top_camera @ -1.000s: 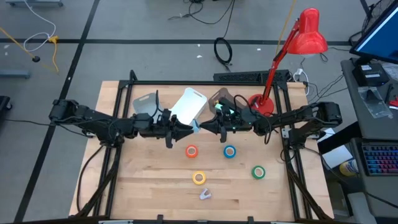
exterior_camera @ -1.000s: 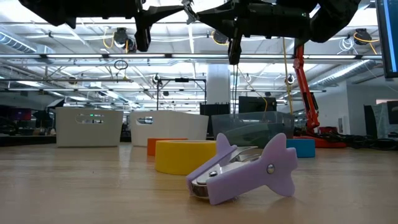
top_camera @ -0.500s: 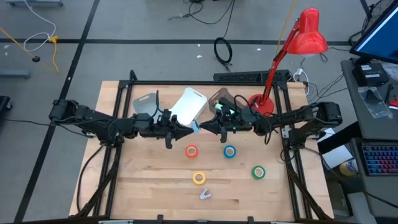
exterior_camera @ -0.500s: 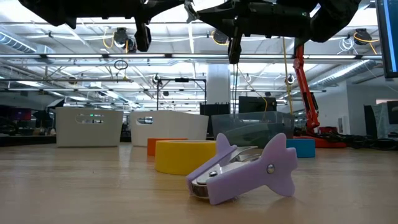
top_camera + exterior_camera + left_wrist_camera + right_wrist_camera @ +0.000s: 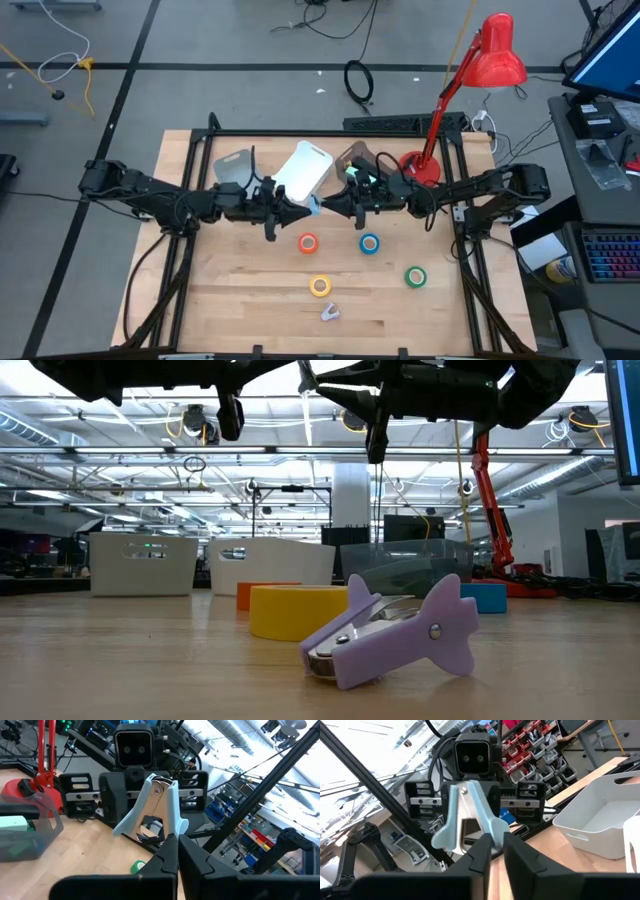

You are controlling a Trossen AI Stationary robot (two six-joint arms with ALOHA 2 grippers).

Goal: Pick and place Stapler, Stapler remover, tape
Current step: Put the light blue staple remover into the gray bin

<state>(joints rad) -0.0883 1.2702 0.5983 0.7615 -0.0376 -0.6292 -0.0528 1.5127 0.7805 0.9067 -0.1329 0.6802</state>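
Observation:
Both arms meet above the table's middle with a pale blue staple remover between them, upright with its riveted end up. My left gripper reaches in from the left and my right gripper from the right, the left shut on it and the right opening to let go. A purple staple remover lies on its side near the table's near edge. Orange, blue, yellow and green tape rolls lie flat on the wood. A mint-green thing sits in the clear bin. My left gripper pinches the pale blue staple remover by a lower wing, between its two fingertips. It comes level from the table's left. The remover is lifted clear and stands upright above the fingers. My right gripper has a lower wing of the same remover between its fingertips, level from the table's right. The riveted end points up.
A grey-white bin, a white bin and a clear bin stand along the far side. A red desk lamp rises from its base at the far right. Bare wood lies at the near left.

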